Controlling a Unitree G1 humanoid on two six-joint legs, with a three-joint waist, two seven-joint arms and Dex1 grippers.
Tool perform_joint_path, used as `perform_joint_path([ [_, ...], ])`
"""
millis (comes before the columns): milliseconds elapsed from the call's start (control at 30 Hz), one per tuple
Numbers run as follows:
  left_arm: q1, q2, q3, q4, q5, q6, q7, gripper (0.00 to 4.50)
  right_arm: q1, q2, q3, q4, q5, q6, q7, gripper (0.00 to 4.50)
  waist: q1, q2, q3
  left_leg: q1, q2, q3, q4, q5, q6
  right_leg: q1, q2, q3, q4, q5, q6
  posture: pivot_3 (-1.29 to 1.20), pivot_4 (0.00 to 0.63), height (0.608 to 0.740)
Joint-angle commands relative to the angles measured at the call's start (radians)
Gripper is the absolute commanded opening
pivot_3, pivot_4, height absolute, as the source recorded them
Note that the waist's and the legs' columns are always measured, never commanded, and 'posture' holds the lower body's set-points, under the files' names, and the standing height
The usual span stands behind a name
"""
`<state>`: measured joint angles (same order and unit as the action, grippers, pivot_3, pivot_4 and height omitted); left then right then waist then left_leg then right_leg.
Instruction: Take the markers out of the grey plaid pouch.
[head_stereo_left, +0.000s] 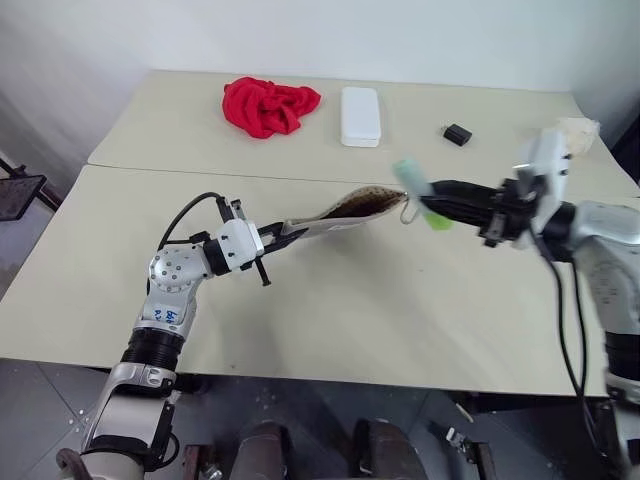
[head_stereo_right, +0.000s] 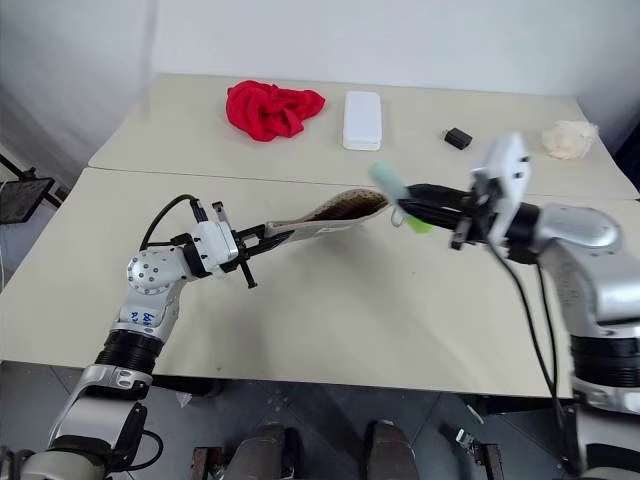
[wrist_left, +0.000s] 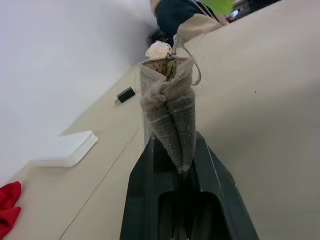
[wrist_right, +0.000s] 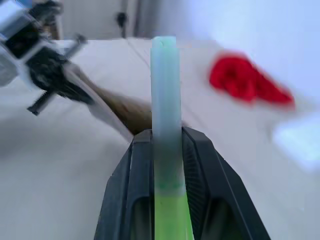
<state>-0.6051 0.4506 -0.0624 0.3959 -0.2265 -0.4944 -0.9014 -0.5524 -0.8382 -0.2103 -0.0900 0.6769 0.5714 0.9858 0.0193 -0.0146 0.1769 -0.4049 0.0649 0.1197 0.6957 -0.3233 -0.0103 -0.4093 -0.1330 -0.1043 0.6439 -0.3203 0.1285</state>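
Note:
The grey plaid pouch (head_stereo_left: 345, 212) hangs in the air over the near table, its open mouth with brown lining turned to the right. My left gripper (head_stereo_left: 285, 236) is shut on its left end, and in the left wrist view the fabric (wrist_left: 170, 110) is pinched between the black fingers (wrist_left: 147, 170). Just right of the pouch mouth, my right gripper (head_stereo_left: 432, 205) is shut on a green marker (head_stereo_left: 408, 176) with a pale cap, held crosswise. In the right wrist view the marker (wrist_right: 165, 100) stands up between the fingers (wrist_right: 132, 165), clear of the pouch.
On the far table lie a red cloth (head_stereo_left: 268, 105), a white hard case (head_stereo_left: 360, 115), a small black block (head_stereo_left: 457, 134) and a crumpled pale wad (head_stereo_left: 578, 132) at the far right. A seam (head_stereo_left: 200, 172) separates the two tables.

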Motion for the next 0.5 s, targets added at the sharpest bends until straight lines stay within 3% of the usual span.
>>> perform_joint_path([
  [33,0.014,0.005,0.027,-0.089,-0.076,0.079,-0.031,0.00,0.061,-0.125,-0.129,0.035,0.047,0.145,0.004,0.43,0.008,0.000,0.000,0.000,0.000,0.000,0.000,0.000,0.000,0.000,0.000,0.000,0.000,0.000,0.000,0.00,0.150,0.740],
  [167,0.032,0.014,0.024,-0.137,-0.100,0.141,-0.079,0.00,0.290,-0.234,-0.151,0.093,-0.074,0.198,-0.037,0.43,0.008,0.000,0.000,0.000,0.000,0.000,-0.001,0.000,0.000,0.001,0.000,0.000,-0.001,0.000,0.000,0.00,0.150,0.740],
  [267,0.025,0.001,0.030,-0.140,-0.104,0.160,-0.082,0.00,0.361,-0.192,-0.160,0.139,-0.159,0.209,-0.185,0.43,0.005,0.000,0.000,0.000,0.000,0.001,0.001,0.000,0.000,0.001,0.000,0.000,0.000,0.000,0.000,0.00,0.150,0.740],
  [400,0.020,-0.020,0.025,-0.143,-0.097,0.163,-0.088,0.00,0.435,-0.175,-0.102,0.147,-0.272,0.067,-0.196,0.43,0.001,0.002,-0.001,0.001,0.000,0.002,0.001,0.000,0.000,0.000,0.000,0.002,0.000,0.000,0.000,0.00,0.150,0.740],
  [500,0.019,-0.031,0.021,-0.138,-0.089,0.152,-0.094,0.00,0.410,-0.144,-0.131,0.158,-0.257,0.061,-0.206,1.50,0.002,0.002,-0.001,0.002,0.000,0.002,0.001,0.000,0.000,0.000,0.000,0.002,0.000,0.000,0.001,0.00,0.150,0.740],
])
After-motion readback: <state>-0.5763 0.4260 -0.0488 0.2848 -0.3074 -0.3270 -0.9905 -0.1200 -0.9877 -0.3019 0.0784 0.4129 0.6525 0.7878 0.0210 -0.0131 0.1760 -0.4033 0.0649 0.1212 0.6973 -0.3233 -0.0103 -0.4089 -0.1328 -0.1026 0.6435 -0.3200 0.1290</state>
